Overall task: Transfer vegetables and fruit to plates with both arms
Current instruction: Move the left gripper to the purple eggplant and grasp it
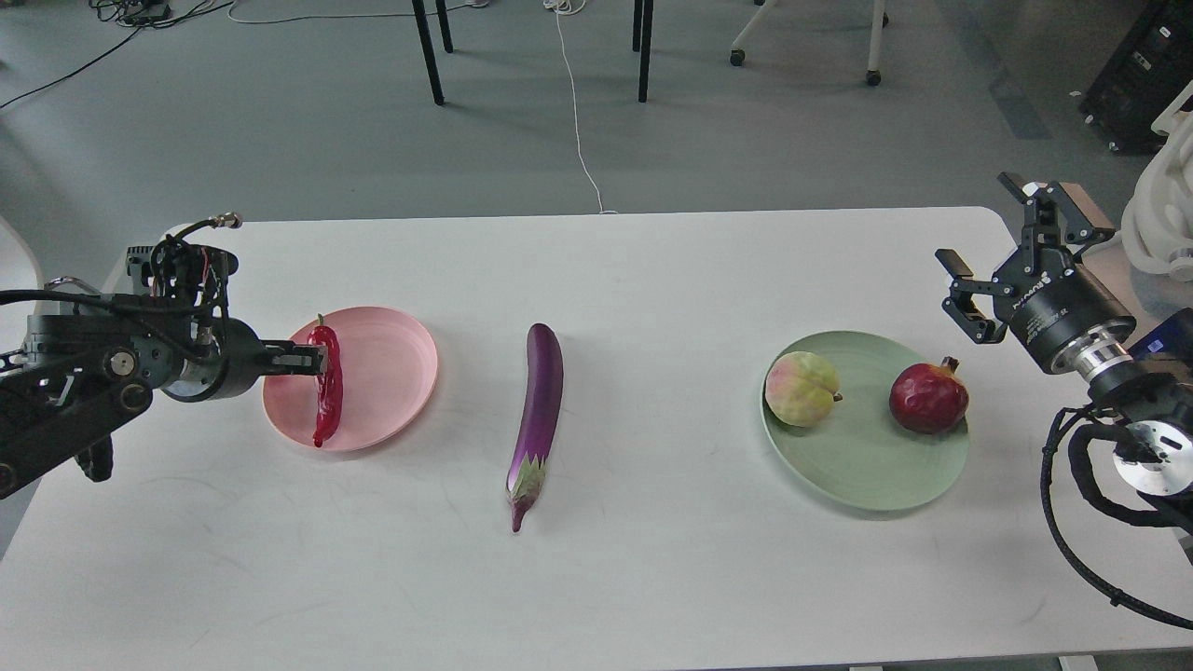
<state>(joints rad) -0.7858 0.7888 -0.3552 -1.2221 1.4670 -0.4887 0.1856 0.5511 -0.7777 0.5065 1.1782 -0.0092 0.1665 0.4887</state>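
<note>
My left gripper [317,359] is open at the red chili pepper [327,391], which lies on the left part of the pink plate [387,373]. The purple eggplant [538,410] lies lengthwise on the table between the two plates, calyx toward me. The yellow-green peach [802,389] and the dark-red pomegranate [927,399] sit on the pale green plate [857,466]. My right gripper [993,252] is open and empty, raised to the right of the green plate.
The white table [652,578] carries everything. Its far edge runs behind the plates. Chair and table legs [643,47] and cables [578,112] stand on the floor beyond. A white object [1165,214] sits off the table's right edge.
</note>
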